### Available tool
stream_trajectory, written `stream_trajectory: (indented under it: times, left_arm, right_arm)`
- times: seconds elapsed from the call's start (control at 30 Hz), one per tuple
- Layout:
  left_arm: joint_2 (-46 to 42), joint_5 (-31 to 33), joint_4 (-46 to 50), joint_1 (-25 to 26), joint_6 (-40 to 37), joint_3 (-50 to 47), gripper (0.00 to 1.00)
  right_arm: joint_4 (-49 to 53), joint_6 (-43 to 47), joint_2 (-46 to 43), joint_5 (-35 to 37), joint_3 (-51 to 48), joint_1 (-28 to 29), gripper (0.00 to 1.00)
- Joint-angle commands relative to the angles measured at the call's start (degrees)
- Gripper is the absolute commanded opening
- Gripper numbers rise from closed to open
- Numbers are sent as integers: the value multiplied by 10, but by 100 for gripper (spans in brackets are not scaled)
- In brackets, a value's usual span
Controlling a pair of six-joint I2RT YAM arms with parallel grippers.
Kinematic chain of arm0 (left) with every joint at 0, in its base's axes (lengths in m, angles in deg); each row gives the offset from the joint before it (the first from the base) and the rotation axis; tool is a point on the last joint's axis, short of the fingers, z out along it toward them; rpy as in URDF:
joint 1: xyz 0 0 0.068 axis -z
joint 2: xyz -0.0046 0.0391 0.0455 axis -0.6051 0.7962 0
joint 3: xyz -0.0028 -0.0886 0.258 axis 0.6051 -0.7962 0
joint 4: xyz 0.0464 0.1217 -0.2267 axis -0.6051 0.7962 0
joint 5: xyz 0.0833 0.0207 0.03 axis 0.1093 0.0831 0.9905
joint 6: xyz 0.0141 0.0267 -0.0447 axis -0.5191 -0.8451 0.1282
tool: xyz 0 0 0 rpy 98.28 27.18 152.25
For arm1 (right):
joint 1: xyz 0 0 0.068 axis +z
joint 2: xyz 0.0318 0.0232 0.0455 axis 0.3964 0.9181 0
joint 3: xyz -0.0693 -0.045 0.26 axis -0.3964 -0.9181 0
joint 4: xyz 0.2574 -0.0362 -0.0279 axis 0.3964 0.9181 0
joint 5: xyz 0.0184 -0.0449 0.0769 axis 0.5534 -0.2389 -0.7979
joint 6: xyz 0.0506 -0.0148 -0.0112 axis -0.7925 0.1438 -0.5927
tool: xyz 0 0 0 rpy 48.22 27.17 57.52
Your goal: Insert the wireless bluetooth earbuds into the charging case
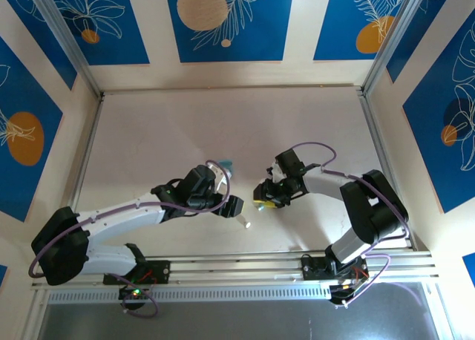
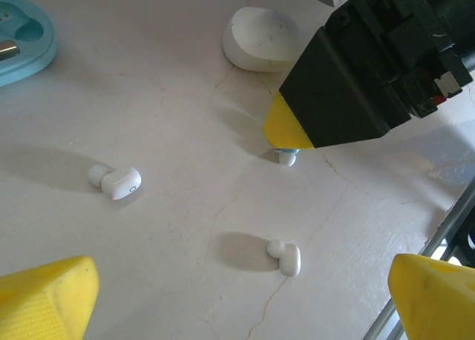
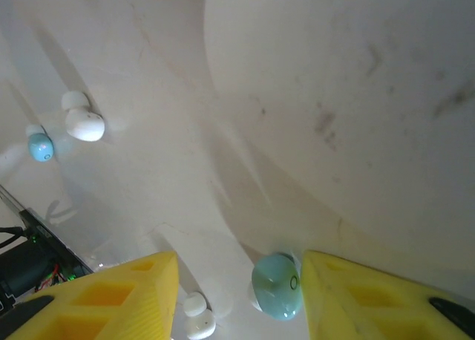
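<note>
1. Left wrist view: the left gripper (image 2: 243, 269) has its jaws wide apart and holds nothing.
2. Charging cases, count two: one light blue case (image 2: 18, 36) at the upper left edge and one white case (image 2: 260, 37) near the right arm's fingers.
3. White earbuds, count two: first white earbud (image 2: 115, 181) and second white earbud (image 2: 286, 257) lie apart on the table (image 2: 185, 95).
4. Light blue earbuds, count two: near blue earbud (image 3: 276, 284) lies between the jaws of the right gripper (image 3: 237, 258). Far blue earbud (image 3: 41, 147) lies beside a white one.
5. Right gripper jaws stand partly apart. The near blue earbud touches one finger, with a gap to the other.
6. All four earbuds lie on the table, outside both cases.
</note>
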Motion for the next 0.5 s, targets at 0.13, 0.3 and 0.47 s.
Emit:
stream_trajectory:
  times: [0.13,0.3,0.47]
  left_arm:
    - [-11,5,-6,7,-4,-6,100]
    - [-12,4,-7,6,-3,-7,100]
    - [-13,3,-7,7,-3,-6,100]
  right_arm:
    - [18,-13,-19,-9,-13,3,48]
    - [2,-22,-17,-18,-18,5,48]
    - [-16,-34,-13,-31,-25,11,47]
